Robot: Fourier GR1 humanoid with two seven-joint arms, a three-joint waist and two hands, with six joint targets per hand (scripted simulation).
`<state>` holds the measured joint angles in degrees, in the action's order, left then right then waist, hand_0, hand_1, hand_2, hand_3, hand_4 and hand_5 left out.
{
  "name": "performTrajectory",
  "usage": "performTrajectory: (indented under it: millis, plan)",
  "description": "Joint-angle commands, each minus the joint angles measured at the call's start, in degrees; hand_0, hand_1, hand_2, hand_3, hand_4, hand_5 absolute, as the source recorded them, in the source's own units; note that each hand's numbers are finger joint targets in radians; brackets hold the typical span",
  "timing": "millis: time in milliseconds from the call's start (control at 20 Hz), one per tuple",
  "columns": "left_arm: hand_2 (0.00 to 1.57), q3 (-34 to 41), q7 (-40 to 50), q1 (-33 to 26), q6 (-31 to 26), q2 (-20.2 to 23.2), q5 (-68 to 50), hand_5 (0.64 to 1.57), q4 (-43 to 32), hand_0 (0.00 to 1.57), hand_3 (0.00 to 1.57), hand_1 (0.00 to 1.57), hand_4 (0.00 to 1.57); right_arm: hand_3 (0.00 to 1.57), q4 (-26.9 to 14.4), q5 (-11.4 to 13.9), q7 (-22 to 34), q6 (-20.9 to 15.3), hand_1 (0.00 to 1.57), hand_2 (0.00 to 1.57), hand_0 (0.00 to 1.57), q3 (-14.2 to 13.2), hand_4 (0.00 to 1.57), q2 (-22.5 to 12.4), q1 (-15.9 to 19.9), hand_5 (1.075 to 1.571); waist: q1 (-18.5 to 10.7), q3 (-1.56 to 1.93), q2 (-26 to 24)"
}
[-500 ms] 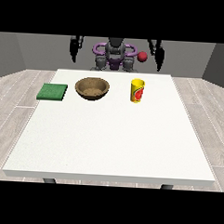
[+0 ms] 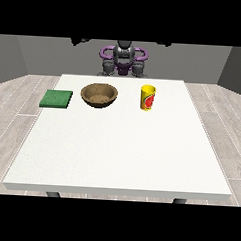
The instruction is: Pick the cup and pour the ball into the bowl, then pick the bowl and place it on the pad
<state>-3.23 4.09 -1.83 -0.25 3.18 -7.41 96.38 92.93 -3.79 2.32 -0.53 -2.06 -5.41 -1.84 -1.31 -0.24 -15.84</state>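
Both hands high, barely visible at top edge.

Flat green square pad (image 2: 56, 98) at tabletop (image 2: 121, 152) left edge; round brown wooden bowl (image 2: 99, 95) right of it; yellow cup with red label (image 2: 147, 98) further right, all near far edge.

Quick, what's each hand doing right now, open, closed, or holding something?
Hand at the view's right: raised at the top edge, mostly cut off, holding nothing visible; fingers cannot be told.
Hand at the view's left: the same, cannot be told.
The cup stands untouched.

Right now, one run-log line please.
cup: upright, untouched | bowl: beside pad, not on it | ball: unseen | hands: barely visible at top
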Motion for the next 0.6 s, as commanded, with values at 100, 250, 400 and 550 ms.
performTrajectory:
  millis: [100,250,400,550]
  plan:
    - [0.0,-8.3,-4.5,-7.1,3.8,-3.1,-0.3,1.511,8.9,0.0,0.0,0.0,0.0,0.0,3.0,-3.5,-2.1,1.7,0.0,0.0,0.0,-3.9,0.0,-1.3,-1.1,1.567,-1.1,0.25,4.2]
    - [0.0,-8.9,-7.1,-1.1,7.1,-3.1,4.8,1.478,6.9,0.0,0.0,0.0,0.0,0.0,1.1,-5.2,-6.3,3.8,0.0,0.0,0.0,-4.7,0.0,-1.1,1.3,1.565,0.1,0.26,9.6]
    - [0.0,-0.3,-4.3,5.4,2.9,0.8,0.8,1.437,6.5,0.0,0.0,0.0,0.0,0.0,0.4,-1.9,-7.7,2.0,0.0,0.0,0.0,-1.4,0.0,1.1,3.1,1.564,0.8,0.25,13.6]
    - [0.0,-1.4,-6.7,8.7,3.5,-0.1,3.2,1.376,3.6,0.0,0.0,0.0,0.0,0.0,-4.0,-3.7,-11.3,4.4,0.0,0.0,0.0,-4.1,0.0,-0.7,6.7,1.563,0.9,0.27,18.3]
